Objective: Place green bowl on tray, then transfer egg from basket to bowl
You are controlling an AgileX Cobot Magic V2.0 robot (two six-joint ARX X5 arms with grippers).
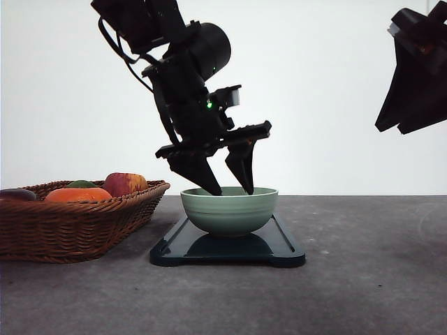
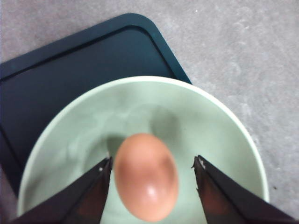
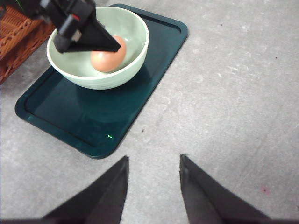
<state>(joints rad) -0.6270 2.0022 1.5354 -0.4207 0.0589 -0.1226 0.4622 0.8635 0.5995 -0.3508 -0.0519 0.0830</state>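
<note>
The left end effector (image 1: 230,190) reaches down with its tips at the rim of the green bowl (image 1: 229,211), which sits on the tray (image 1: 227,249) on the grey bench (image 1: 363,272). From the left wrist, its fingers (image 2: 96,193) stand parted, wider than the egg (image 2: 146,176); the egg lies between them in the bowl, and whether the near finger brushes it I cannot tell. It looks let go, resting on the bowl's floor. The right end effector (image 3: 152,186) hangs high, well off to the side, jaws apart and holding nothing. The basket (image 1: 73,220) stands just left of the tray with an apple (image 1: 126,183) and an orange fruit (image 1: 78,195) inside.
</note>
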